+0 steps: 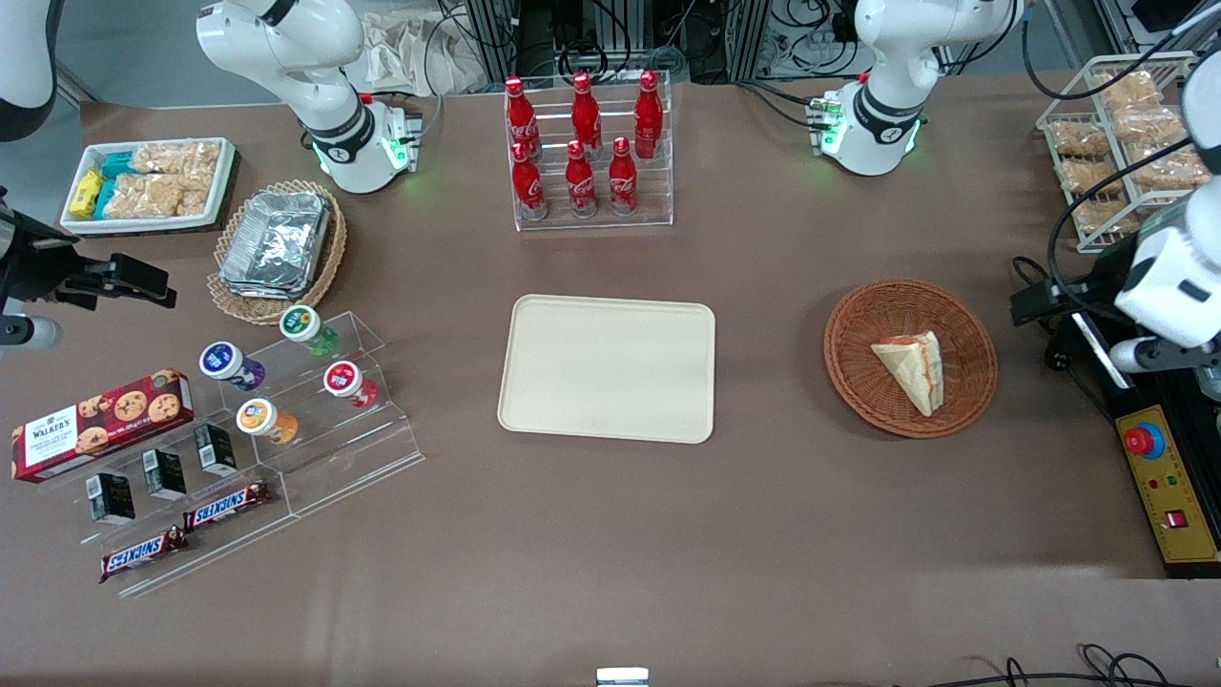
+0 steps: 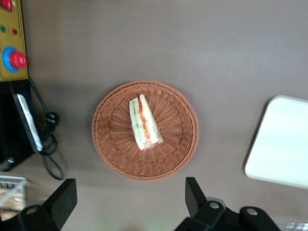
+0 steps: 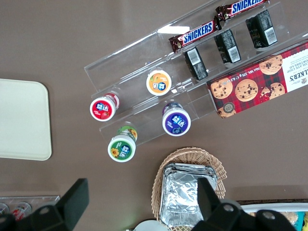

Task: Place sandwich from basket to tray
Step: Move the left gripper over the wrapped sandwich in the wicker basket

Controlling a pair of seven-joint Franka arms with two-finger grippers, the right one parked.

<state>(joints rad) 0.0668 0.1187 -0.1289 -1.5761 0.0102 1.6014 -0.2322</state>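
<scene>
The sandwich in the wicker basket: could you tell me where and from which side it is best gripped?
Probably from straight above, with the jaws closing on the two flat bread faces of the sandwich near its middle. It lies alone in the shallow basket, filling edge up, so nothing blocks either face. The gripper hangs open, high above the basket's edge.

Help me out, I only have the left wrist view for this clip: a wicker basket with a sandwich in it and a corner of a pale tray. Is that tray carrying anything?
Observer: No. The front view shows the whole tray bare.
Operator: How does the sandwich sit relative to the front camera?
Observer: The sandwich lies in the basket with its narrow tip pointing toward the front camera.
Operator: And the claw?
Observer: The claw is open, hovering above the table beside the basket, holding nothing. The front view shows its arm at the working arm's end of the table, next to a yellow control box.
</scene>
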